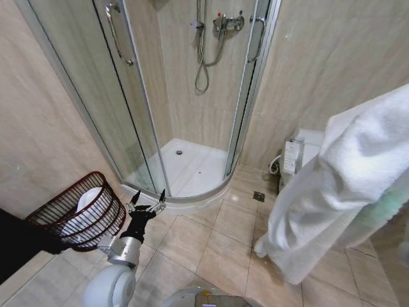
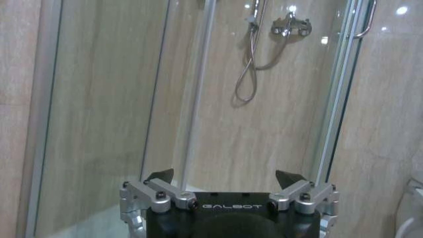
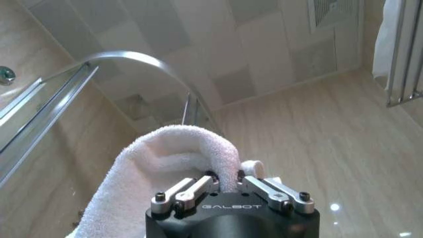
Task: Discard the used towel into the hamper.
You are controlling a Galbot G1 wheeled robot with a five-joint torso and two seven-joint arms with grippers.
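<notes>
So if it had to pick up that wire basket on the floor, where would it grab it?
Probably the top rim of the hamper, coming from above. It stands upright with its mouth facing up and the open left gripper beside it, and the thin rim ring would fit between the jaws. The right gripper is shut on the white towel.

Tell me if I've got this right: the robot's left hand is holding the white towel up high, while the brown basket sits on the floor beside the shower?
Not quite. The right hand holds the white towel, as the right wrist view shows, pinched between its fingers. The left hand hangs open and empty near the brown basket, which does sit on the floor beside the shower.
</notes>
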